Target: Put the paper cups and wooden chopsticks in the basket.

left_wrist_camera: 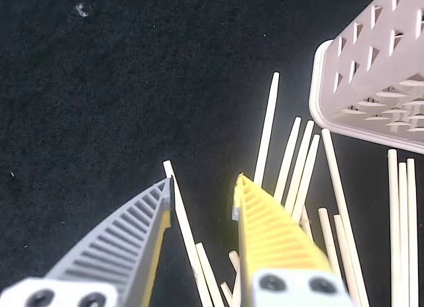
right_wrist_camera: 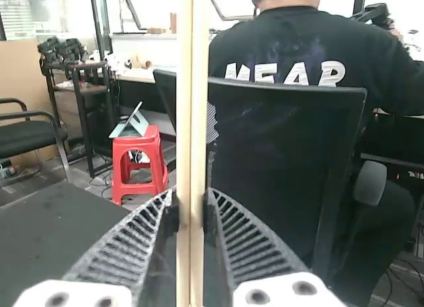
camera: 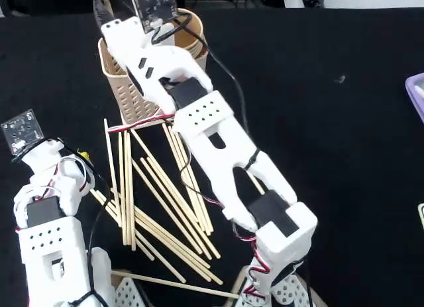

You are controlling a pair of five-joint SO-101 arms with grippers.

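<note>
Several wooden chopsticks (camera: 159, 194) lie fanned out on the black table in front of the perforated beige basket (camera: 136, 98). Brown paper cups (camera: 193, 30) sit nested inside the basket at its far side. My right gripper (right_wrist_camera: 191, 197) is shut on wooden chopsticks (right_wrist_camera: 191, 108) that stand upright between its fingers; in the high view this right gripper (camera: 106, 15) hangs above the basket's far left corner. My left gripper (left_wrist_camera: 202, 181) is open low over the left side of the pile, with one chopstick (left_wrist_camera: 180, 211) lying between its fingers and the basket (left_wrist_camera: 371, 75) beyond.
The right arm (camera: 218, 148) stretches diagonally over the chopstick pile. A purple container (camera: 416, 95) shows at the table's right edge. One chopstick (camera: 172, 284) lies crosswise near the arm bases at the front edge.
</note>
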